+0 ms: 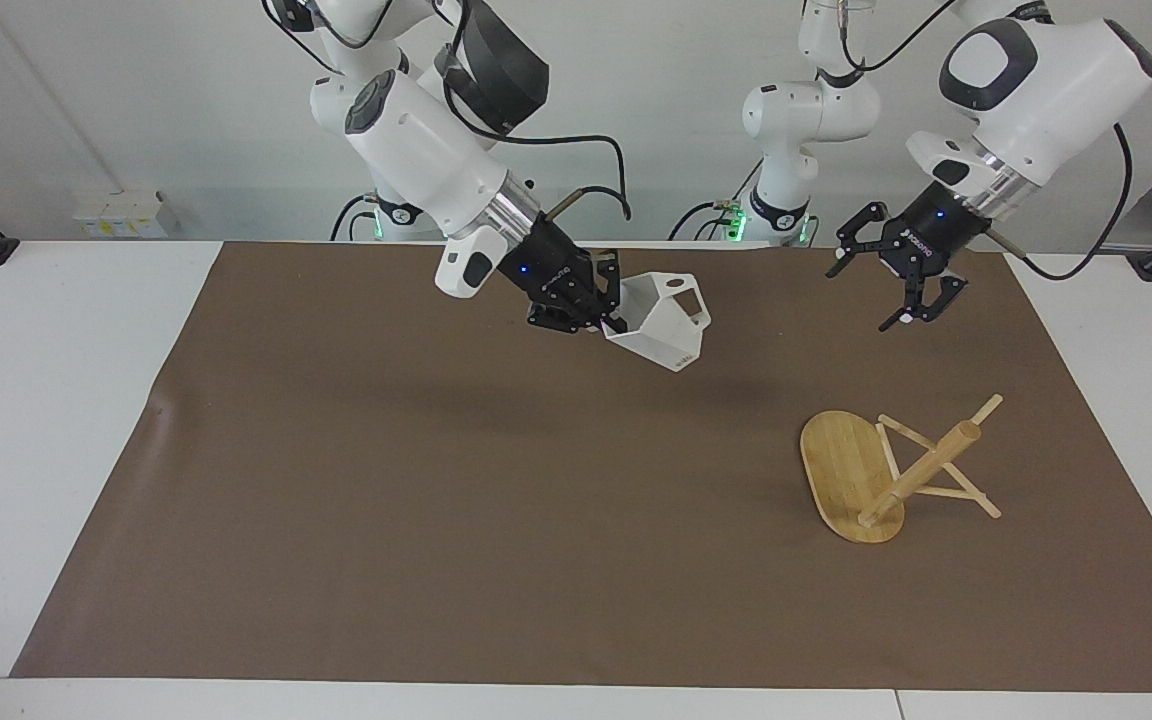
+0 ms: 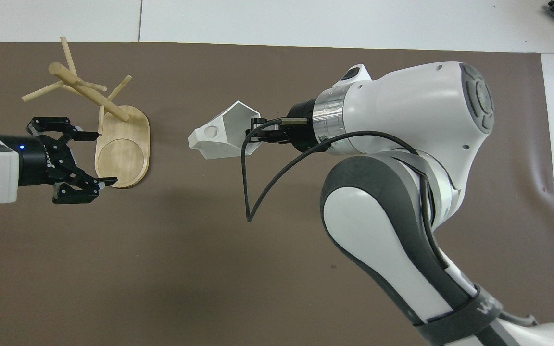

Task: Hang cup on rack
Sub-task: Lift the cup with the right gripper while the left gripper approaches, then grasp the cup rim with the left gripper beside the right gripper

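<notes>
The white faceted cup [image 1: 658, 320] hangs tilted in the air over the middle of the mat, its mouth toward my right gripper and its handle hole on top; it also shows in the overhead view [image 2: 219, 137]. My right gripper [image 1: 608, 318] [image 2: 254, 134] is shut on the cup's rim. The bamboo rack [image 1: 851, 470] [image 2: 123, 154] stands upright on the mat toward the left arm's end, base flat, post and pegs rising off it. My left gripper [image 1: 858, 300] [image 2: 104, 159] is open and empty in the air by the rack's base, not touching it.
A brown mat [image 1: 436, 500] covers most of the white table [image 1: 46, 400]. The left arm's base [image 1: 786, 200] stands at the robots' edge. The right arm's cable [image 2: 258, 192] loops below its wrist.
</notes>
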